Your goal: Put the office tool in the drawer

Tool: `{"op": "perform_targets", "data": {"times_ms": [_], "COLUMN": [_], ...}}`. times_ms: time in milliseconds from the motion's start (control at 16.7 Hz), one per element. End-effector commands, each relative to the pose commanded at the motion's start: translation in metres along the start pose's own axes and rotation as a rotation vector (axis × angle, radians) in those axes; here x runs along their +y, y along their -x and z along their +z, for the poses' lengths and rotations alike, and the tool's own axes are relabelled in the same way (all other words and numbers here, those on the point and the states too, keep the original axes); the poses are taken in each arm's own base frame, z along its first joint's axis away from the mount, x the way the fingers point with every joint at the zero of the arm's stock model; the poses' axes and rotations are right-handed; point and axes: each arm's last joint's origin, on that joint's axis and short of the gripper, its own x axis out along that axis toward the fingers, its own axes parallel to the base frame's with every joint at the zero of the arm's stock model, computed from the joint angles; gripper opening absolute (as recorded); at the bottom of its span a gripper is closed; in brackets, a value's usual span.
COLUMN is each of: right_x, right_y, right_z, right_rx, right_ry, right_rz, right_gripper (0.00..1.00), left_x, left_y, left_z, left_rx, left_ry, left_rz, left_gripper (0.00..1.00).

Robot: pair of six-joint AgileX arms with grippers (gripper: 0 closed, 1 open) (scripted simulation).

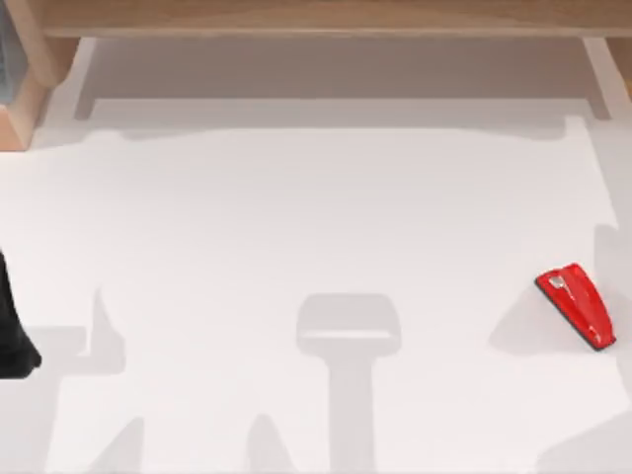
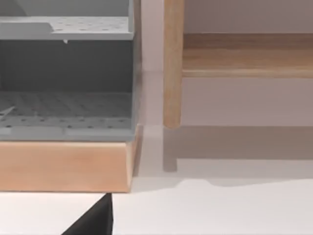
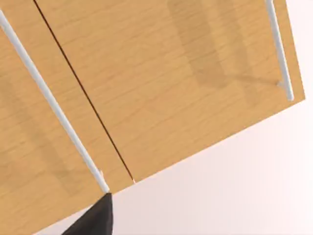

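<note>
At the top view's left edge, the left arm (image 1: 12,331) shows as a dark shape low over the white worktop (image 1: 316,247); whether its jaws are spread or pressed together I cannot tell. Ahead of them, the left wrist view shows a grey perforated rack (image 2: 66,112) on a wooden base (image 2: 63,166), with a wooden post (image 2: 172,63) just beside it.

Across the back runs a wooden cabinet (image 1: 326,15). The right wrist view looks onto its front panels (image 3: 161,83), two faces split by a dark seam, each with a thin white bar handle (image 3: 54,110). I take these for the drawer fronts, both closed. The right arm's jaws I likewise cannot judge.

Far from the left jaws, near the right edge, lies the red stapler (image 1: 578,304), flat on its black base, angled, untouched.

It looks small, light and rigid, with a glossy shell likely to slip. I would pinch across its two long flat sides, near mid-length, rather than on the sloping top.
</note>
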Motion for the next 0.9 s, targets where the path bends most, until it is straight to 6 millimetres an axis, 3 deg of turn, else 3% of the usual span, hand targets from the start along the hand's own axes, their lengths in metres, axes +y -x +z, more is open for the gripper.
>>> {"op": "perform_targets", "data": {"times_ms": [180,360,600,900], "right_x": [-0.030,-0.031,0.012,0.094], "right_y": [-0.032,-0.053,-0.065,-0.042], "right_z": [0.051,0.102,0.156,0.204], "right_rx": [0.007,0.072,0.292,0.690], "right_ry": [-0.247,-0.496,-0.720,-0.716], "right_rz": [0.048,0.196,0.528,0.986], "right_gripper": [1.00,1.00,1.00,1.00], "left_x": [0.000,0.000,0.000,0.000], "left_y": [0.000,0.000,0.000,0.000], "left_z": [0.000,0.000,0.000,0.000], "left_rx": [0.000,0.000,0.000,0.000], "left_ry": [0.000,0.000,0.000,0.000], "left_rz": [0.000,0.000,0.000,0.000], "left_gripper": [1.00,1.00,1.00,1.00]}}
